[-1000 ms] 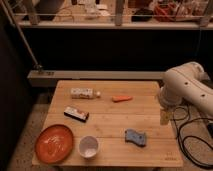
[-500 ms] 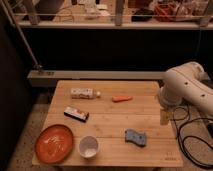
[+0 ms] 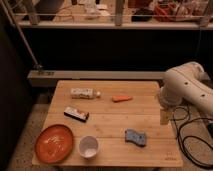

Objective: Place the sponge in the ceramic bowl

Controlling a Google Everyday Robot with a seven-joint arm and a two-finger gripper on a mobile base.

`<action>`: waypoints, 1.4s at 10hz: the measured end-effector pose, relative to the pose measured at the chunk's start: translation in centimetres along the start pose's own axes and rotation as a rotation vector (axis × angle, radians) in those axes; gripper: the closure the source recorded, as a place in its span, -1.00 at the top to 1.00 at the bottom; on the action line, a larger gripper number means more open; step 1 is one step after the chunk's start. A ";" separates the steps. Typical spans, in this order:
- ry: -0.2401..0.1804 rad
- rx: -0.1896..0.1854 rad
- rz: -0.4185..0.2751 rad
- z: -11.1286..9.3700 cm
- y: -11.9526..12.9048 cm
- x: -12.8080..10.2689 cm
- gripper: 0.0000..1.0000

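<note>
The sponge (image 3: 135, 137), a flat blue-grey pad, lies on the wooden table (image 3: 110, 120) near its front right. The ceramic bowl (image 3: 54, 143), orange-red and shallow, sits at the front left corner with nothing in it. My white arm (image 3: 186, 90) curves in from the right. Its gripper (image 3: 164, 117) hangs over the table's right edge, above and to the right of the sponge, apart from it.
A white cup (image 3: 89, 146) stands between bowl and sponge. A dark red-and-white packet (image 3: 76, 113) lies left of centre, with a small lying bottle (image 3: 83, 93) and an orange carrot-like piece (image 3: 122, 98) farther back. Black cables (image 3: 192, 135) trail on the floor at right.
</note>
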 end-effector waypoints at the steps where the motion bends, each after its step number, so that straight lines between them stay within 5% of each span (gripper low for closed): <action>1: 0.000 0.000 0.000 0.0 0.0 0.0 0.60; 7: -0.060 0.014 -0.049 1.3 1.9 -2.1 0.60; 14: -0.141 -0.016 -0.067 4.6 3.7 -4.4 0.60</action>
